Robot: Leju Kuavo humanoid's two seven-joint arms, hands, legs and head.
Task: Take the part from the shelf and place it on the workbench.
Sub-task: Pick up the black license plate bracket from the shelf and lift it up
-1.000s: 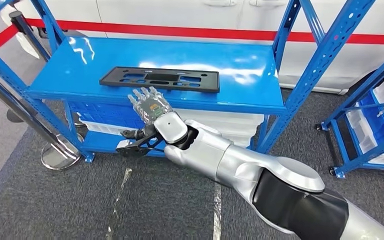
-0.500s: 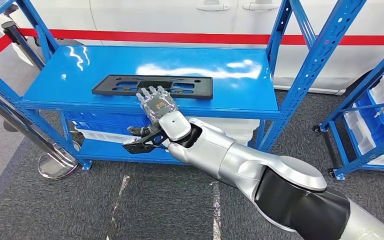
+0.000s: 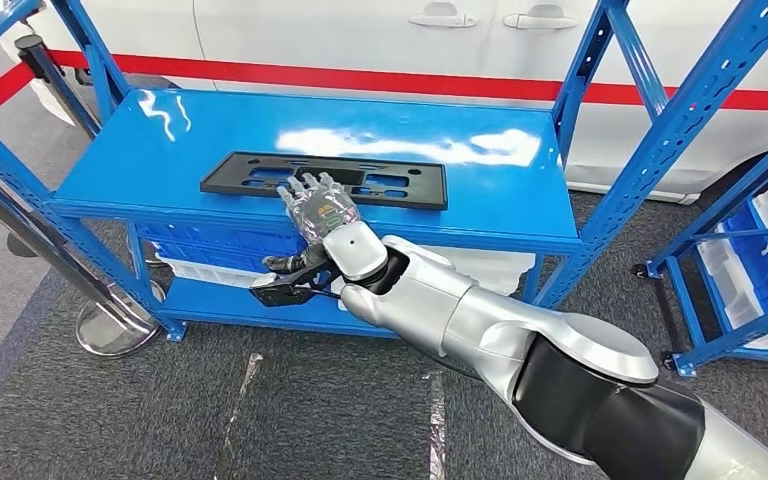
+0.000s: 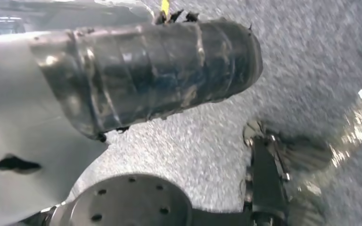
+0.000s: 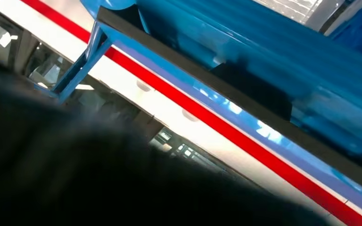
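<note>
The part [image 3: 235, 172] is a flat black perforated plate lying lengthwise on the blue shelf's top board [image 3: 490, 190]. My right hand [image 3: 318, 210] reaches in from the shelf's front; its spread fingers lie over the plate's near edge at the middle, and its dark thumb [image 3: 282, 288] hangs below the board's front lip. Nothing is gripped. The right wrist view shows the plate's dark edge [image 5: 245, 101] on the blue board, with the hand a blurred dark mass [image 5: 99, 179]. In the left wrist view the left hand's dark ribbed cover [image 4: 151, 75] hangs over grey floor, fingers unclear.
Blue uprights [image 3: 650, 130] flank the shelf. White crates [image 3: 480, 262] sit on the lower board. A chrome stanchion base [image 3: 110, 325] stands at front left, a second blue rack [image 3: 750, 280] at right, and a white car with a red stripe [image 3: 360, 40] behind.
My right hand has advanced up and forward, from fingertips at the plate's near edge to fingers over it. The camera has shifted slightly; the plate lies as before.
</note>
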